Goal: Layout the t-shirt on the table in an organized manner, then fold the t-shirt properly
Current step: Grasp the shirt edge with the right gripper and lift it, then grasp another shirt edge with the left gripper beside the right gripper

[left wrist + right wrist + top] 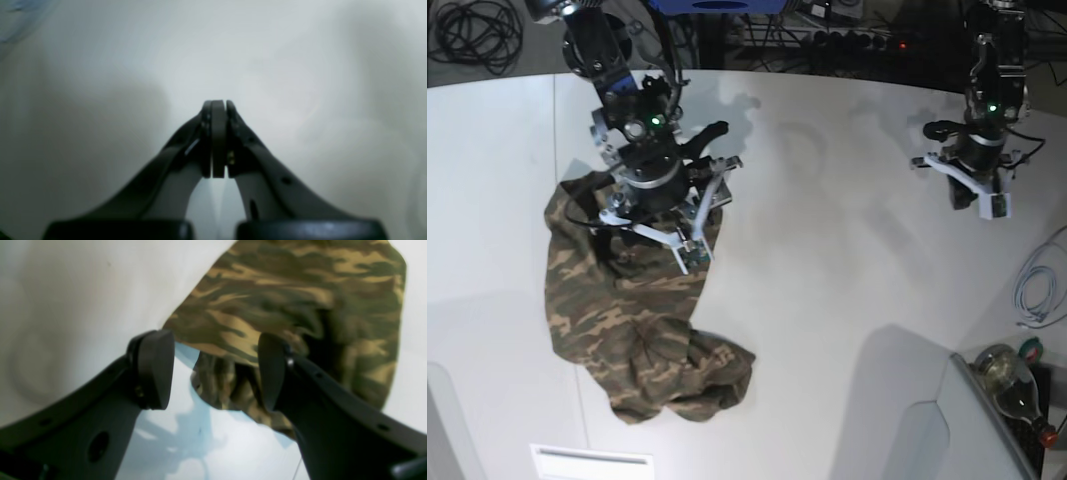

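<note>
Softly crumpled camouflage t-shirt (627, 320) on smooth white table (827, 250).

A clear glass bottle (1010, 374) is lying at the lower right, a pale coiled cable (1035, 288) resting just above it.

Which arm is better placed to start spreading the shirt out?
Right. The right gripper hangs open directly over the crumpled t-shirt; the left gripper is shut, far across the bare table.
</note>
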Robot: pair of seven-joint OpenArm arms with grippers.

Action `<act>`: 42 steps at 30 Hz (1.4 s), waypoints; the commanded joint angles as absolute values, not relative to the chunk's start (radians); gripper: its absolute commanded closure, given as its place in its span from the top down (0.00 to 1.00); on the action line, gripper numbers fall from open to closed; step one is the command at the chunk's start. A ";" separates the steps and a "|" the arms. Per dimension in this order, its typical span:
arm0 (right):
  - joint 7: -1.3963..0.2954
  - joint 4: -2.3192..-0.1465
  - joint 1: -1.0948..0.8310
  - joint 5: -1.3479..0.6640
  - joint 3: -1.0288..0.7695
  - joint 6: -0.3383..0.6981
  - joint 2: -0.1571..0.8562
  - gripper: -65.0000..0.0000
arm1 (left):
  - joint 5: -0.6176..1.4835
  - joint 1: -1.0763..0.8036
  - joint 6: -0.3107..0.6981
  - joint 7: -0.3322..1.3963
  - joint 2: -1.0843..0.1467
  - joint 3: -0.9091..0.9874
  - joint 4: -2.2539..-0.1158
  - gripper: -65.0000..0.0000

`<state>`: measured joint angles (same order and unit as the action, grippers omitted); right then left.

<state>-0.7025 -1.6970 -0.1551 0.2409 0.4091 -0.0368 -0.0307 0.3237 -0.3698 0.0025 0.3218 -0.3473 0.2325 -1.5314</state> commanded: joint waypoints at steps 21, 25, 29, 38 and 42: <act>-0.679 -1.506 -0.059 0.383 0.424 -0.280 -0.105 0.00 | 0.317 -0.478 -0.004 0.300 -0.334 0.403 -1.620 0.00; -0.684 -1.635 -0.148 0.383 0.432 -0.226 -0.105 0.00 | 0.314 -0.456 -0.004 0.300 -0.334 0.401 -1.620 0.00; -0.684 -1.811 -0.297 0.383 0.426 -0.125 -0.096 0.00 | 0.311 -0.433 -0.004 0.302 -0.334 0.401 -1.618 0.00; -0.665 -1.834 -0.403 0.105 0.432 0.114 -0.018 0.00 | 0.309 -0.360 -0.004 0.302 -0.334 0.199 -1.618 0.00; -0.641 -1.828 -0.384 0.033 0.433 0.116 0.008 0.00 | 0.318 -0.305 -0.004 0.302 -0.314 0.090 -1.603 0.00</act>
